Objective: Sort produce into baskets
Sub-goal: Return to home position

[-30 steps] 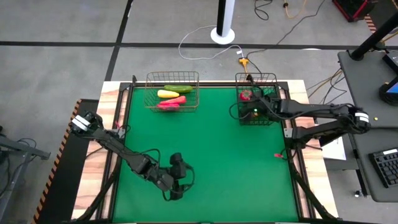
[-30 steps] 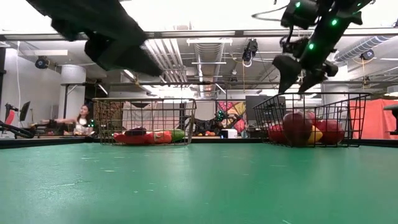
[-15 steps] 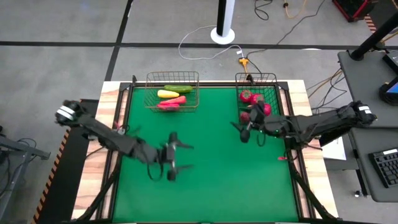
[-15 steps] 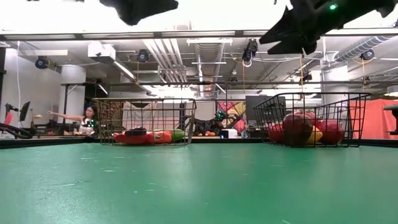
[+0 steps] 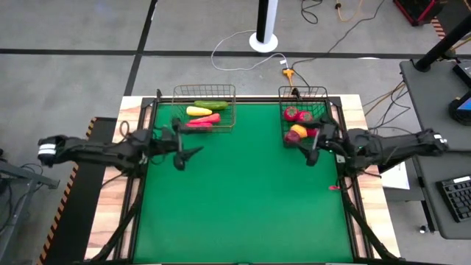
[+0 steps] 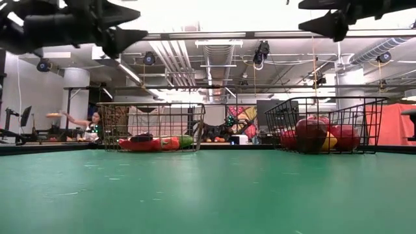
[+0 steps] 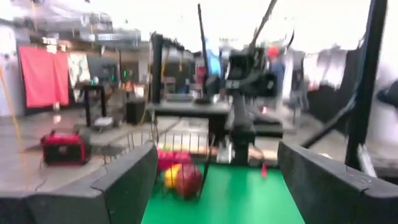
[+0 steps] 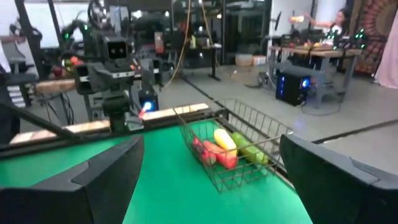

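Note:
The tan wire basket [image 5: 175, 109] stands at the table's far edge and holds a green cucumber [image 5: 211, 105], a long yellow piece [image 5: 199, 111] and red chilies [image 5: 203, 121]. The black wire basket [image 5: 324, 93] stands at the far right and holds red round fruits [image 5: 293, 113] and a yellow lemon [image 5: 297, 131]. My left gripper [image 5: 187, 144] hovers open and empty above the mat, just near of the tan basket. My right gripper [image 5: 301, 149] hovers open and empty just near of the black basket. Both wrist views show wide-apart fingers with nothing between them.
The green mat [image 5: 243, 199] is framed by a wooden border [image 5: 110, 199]. A small red object [image 5: 329, 185] lies near the mat's right edge. People show in the room beyond the table [image 6: 91, 123]. A desk with a keyboard [image 5: 456, 195] stands right of the table.
My left gripper has risen from near the table's near edge and swung toward the far-left, up beside the tan basket, turning level. My right gripper has come up out of the black basket and drawn back toward the near side, also turning level. The produce has stayed in the baskets.

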Controlling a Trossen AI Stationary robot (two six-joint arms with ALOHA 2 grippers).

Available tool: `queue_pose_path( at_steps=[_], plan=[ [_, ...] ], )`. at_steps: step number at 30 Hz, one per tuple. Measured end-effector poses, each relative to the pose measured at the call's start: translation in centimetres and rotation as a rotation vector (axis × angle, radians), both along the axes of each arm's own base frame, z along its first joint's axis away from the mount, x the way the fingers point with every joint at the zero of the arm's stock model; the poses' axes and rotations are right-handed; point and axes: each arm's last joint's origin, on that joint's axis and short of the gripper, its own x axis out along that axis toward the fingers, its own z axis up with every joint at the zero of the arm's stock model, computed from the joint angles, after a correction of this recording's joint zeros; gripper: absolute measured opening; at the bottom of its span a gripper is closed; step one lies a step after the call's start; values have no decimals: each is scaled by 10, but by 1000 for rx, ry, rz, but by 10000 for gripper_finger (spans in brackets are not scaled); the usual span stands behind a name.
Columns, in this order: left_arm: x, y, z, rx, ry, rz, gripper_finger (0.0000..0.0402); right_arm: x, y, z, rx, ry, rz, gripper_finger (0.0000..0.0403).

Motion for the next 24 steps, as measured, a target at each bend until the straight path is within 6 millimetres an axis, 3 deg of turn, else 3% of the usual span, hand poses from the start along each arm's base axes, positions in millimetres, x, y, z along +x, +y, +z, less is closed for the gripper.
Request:
queue_pose_path(
  at_steps=[6, 15, 20, 24],
  plan=[
    [-27, -5, -11, -37, -86, -67, 314, -30, -2, -5, 8, -79, 0, 366],
    [-48, -10, -26, -39, -90, -88, 314, -55, -4, -28, 7, -136, -1, 366],
    [-56, -10, -20, -48, -47, -78, 314, -73, -6, -36, 9, -175, -4, 366],
    [-64, -11, -15, -29, -39, -73, 314, -69, -5, -44, 3, -124, 20, 366]
  ],
)
